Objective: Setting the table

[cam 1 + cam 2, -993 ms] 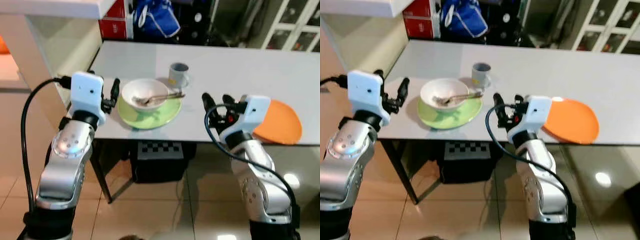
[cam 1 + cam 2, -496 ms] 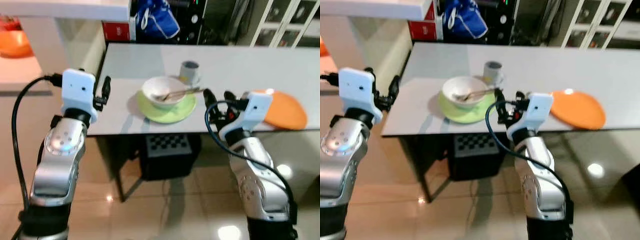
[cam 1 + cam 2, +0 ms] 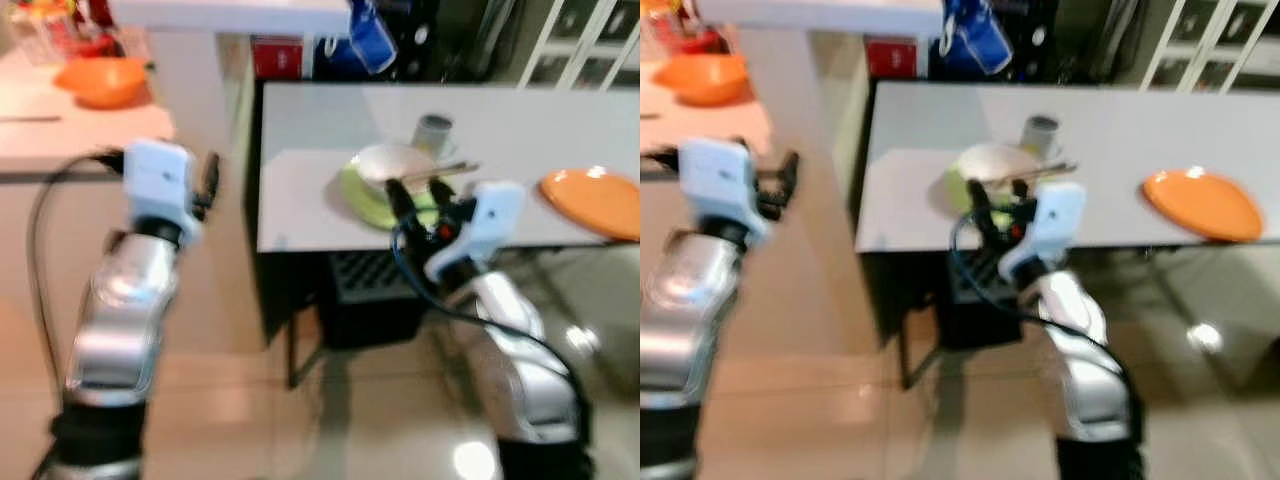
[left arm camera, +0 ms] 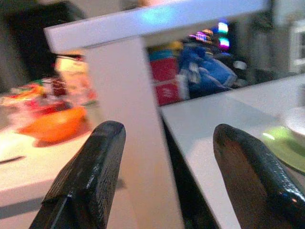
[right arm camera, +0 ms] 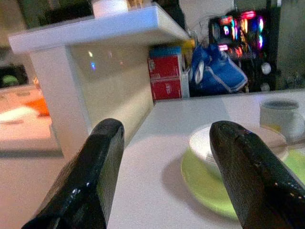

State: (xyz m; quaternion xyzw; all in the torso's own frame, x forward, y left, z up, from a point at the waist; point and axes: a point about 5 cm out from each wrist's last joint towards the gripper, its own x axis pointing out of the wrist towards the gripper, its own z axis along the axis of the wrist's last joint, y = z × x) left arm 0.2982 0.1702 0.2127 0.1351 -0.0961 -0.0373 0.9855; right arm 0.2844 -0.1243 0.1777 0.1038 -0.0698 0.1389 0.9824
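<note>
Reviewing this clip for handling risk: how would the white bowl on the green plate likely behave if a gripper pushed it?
The white bowl looks like glazed ceramic, so probably rigid and breakable. It sits on the green plate, likely smooth, so it may slide instead of tipping. The utensil resting across it could rattle or fall out.

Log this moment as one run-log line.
phase: walking, views blurred | left gripper: open, beside table | right gripper: open, before green plate | white bowl on plate | orange plate untouched

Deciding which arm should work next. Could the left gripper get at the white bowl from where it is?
Probably not: the left gripper hangs beside the table, while the bowl sits well across it.
</note>
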